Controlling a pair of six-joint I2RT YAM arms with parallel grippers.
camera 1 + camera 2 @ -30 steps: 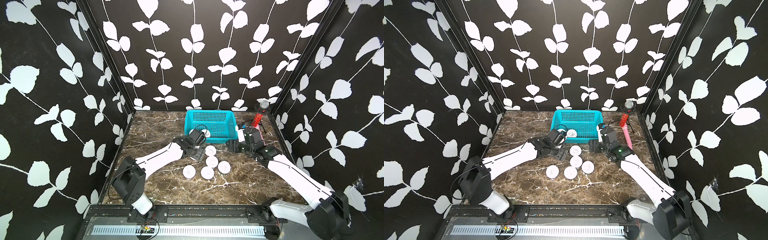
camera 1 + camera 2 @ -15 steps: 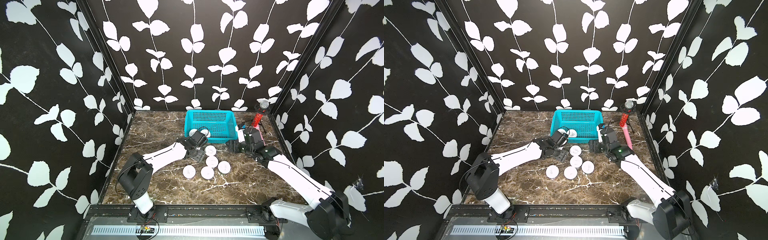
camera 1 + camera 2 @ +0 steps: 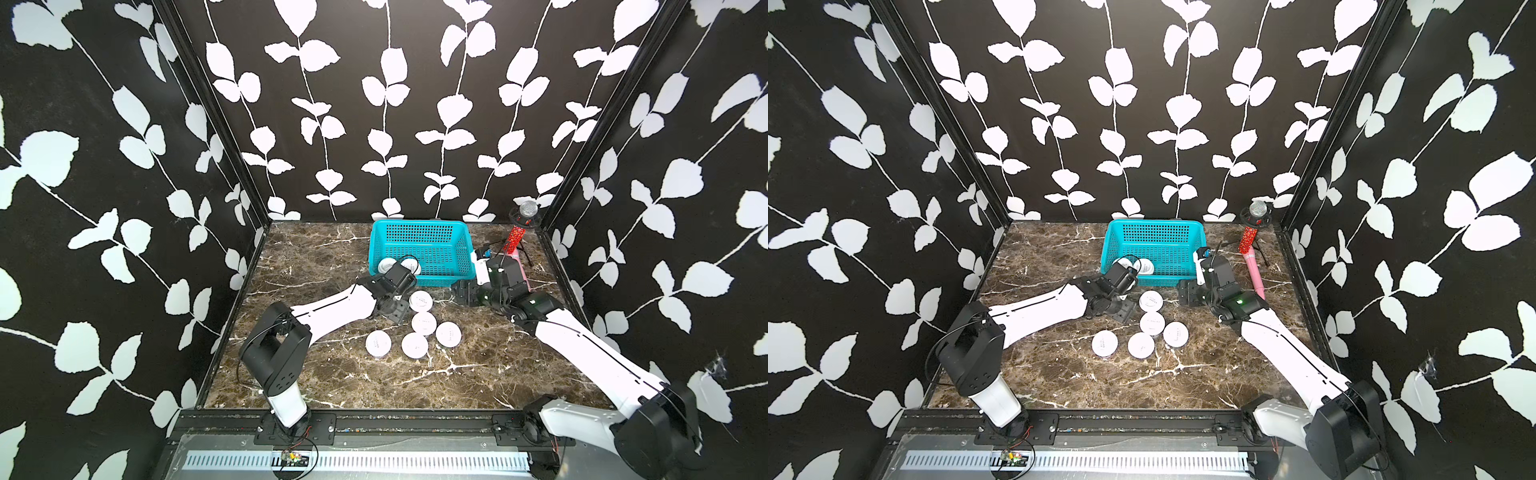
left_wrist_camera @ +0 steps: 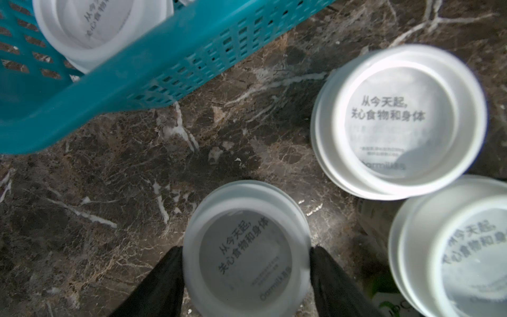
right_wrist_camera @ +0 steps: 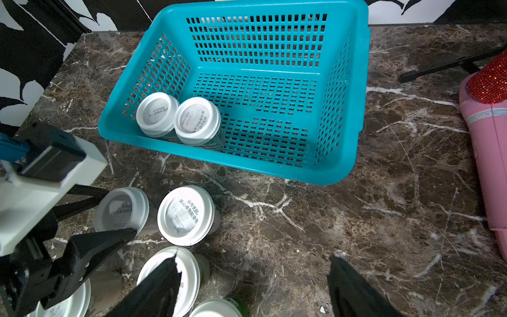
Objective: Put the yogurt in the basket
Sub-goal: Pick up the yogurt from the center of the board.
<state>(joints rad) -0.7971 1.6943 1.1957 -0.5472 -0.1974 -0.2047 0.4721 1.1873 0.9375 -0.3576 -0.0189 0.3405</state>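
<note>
We are at the grasp for the third yogurt. Two cups [image 5: 157, 113] already stand side by side in the basket [image 3: 419, 225], in its front left corner, and six more wait on the marble tabletop [image 3: 332, 374] in front of it. The left gripper [image 4: 247, 251] sits low just outside the basket's front wall and brackets a cup [image 5: 122, 210], with one black finger at each side, tips tucked at the lid's rim. Whether they press it yet we cannot tell, and in both top views the gripper hides that cup. The right gripper [image 5: 252, 288] hovers off the basket's front right corner, fingers spread wide with nothing between them. Four of the other five cups [image 3: 424, 322] cluster a little farther out from the front wall. We judge the next move calls for a firm squeeze, a lift high enough to clear the rolled rim, and a short carry to the bare floor beside the pair. A neighbouring cup [image 4: 397, 120] stands close, so a sideways drag could knock it. Against a second ago, the left arm's shoulder and elbow have swung round toward the basket, while the right arm and the five cups sit where they were.
</note>
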